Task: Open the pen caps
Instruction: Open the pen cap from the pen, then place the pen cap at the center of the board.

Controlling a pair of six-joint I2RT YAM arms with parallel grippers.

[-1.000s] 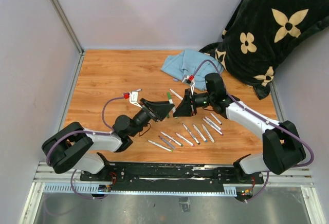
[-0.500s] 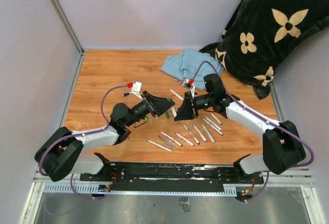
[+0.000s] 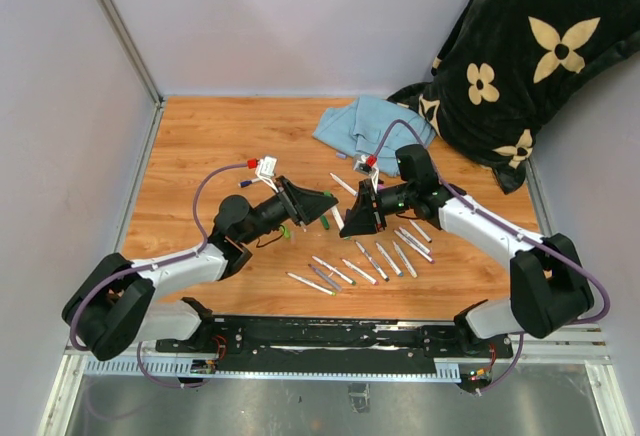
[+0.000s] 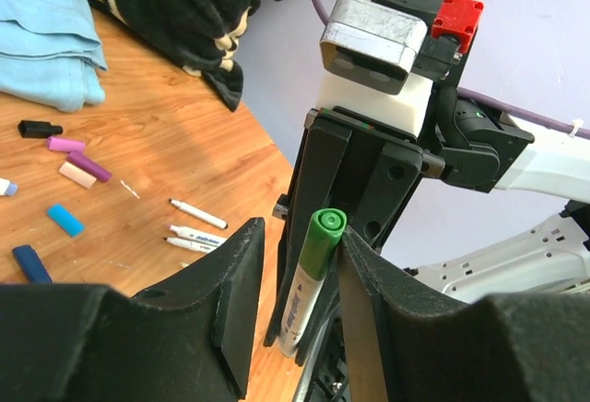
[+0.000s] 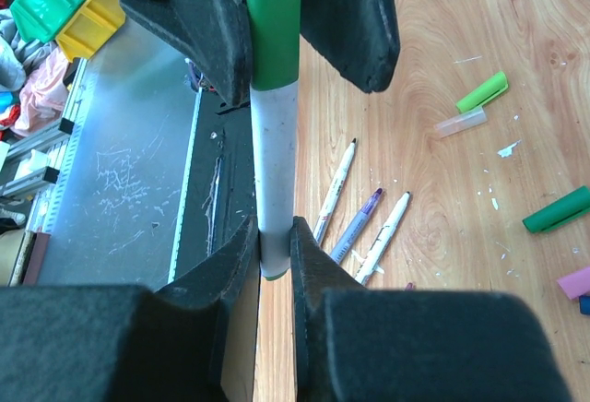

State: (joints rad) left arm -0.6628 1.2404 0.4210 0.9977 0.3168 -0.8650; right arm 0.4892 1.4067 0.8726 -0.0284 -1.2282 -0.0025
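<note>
My right gripper [image 5: 275, 236] is shut on the white barrel [image 5: 275, 162] of a marker held above the table. Its green pen cap [image 4: 323, 236] points at my left gripper [image 4: 297, 264]. The left jaws straddle that cap: one finger [image 4: 369, 282] touches it and the other [image 4: 235, 282] stands a little off. In the top view the two grippers [image 3: 328, 205] [image 3: 350, 219] meet mid-table. Loose pen caps lie on the wood: black [image 4: 39, 128], pink [image 4: 66, 144], purple [image 4: 88, 166], blue [image 4: 64, 219], green [image 5: 482, 92].
Several uncapped white markers [image 3: 385, 256] lie in a row in front of the grippers. A blue cloth [image 3: 370, 126] and a black flowered blanket [image 3: 520, 56] fill the back right. Grey walls close the left and back.
My left gripper has turned slightly at the marker, and its jaws have narrowed around the green cap. The right gripper has kept its hold and barely shifted.
</note>
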